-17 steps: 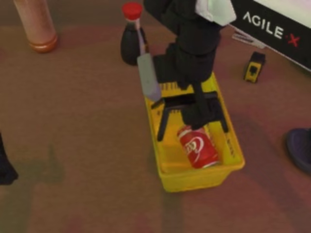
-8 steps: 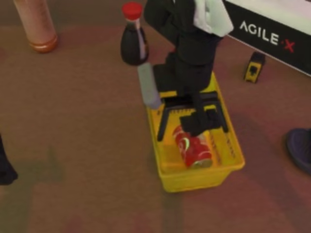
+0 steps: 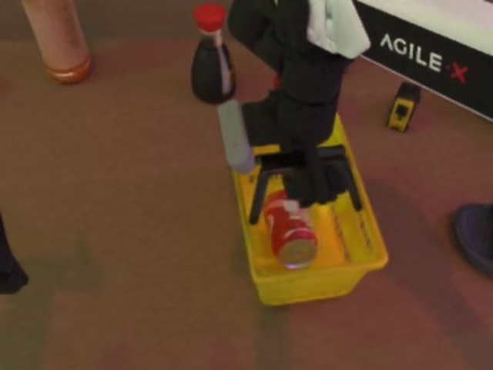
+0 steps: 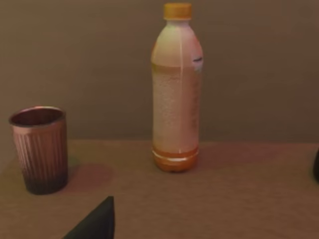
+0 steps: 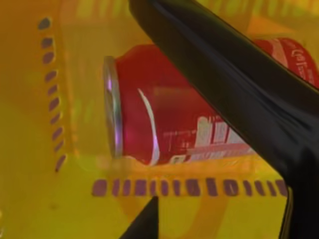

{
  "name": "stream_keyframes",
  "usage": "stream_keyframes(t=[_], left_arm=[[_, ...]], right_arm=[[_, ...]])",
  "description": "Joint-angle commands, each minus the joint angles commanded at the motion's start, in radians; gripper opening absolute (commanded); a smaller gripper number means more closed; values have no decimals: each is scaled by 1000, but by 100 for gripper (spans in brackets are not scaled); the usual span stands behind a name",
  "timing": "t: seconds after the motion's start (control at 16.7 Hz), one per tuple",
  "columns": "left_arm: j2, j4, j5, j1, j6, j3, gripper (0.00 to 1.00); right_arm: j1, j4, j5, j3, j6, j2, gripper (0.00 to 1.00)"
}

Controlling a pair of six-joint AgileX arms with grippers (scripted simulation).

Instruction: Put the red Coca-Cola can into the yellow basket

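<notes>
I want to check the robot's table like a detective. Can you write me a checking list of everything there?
Surface: brown table, bare on the left.
Job's things: red Coca-Cola can lies on its side inside the yellow basket.
Clutter: soy-sauce bottle, orange bottle, ribbed cup, small yellow-black object, dark thing at the right edge.
Grippers: right gripper above the can in the basket; left arm parked at the left edge.
Cables: nothing seen.
Surroundings: AgileX lettering on the right arm.
</notes>
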Motion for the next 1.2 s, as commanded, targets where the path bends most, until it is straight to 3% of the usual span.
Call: stream_keyframes(t=[0.42, 1.2], left_arm=[[0, 0, 0, 0, 0, 0, 100], [0, 0, 0, 0, 0, 0, 100]], right_arm=[[0, 0, 0, 0, 0, 0, 2], [0, 0, 0, 0, 0, 0, 0]])
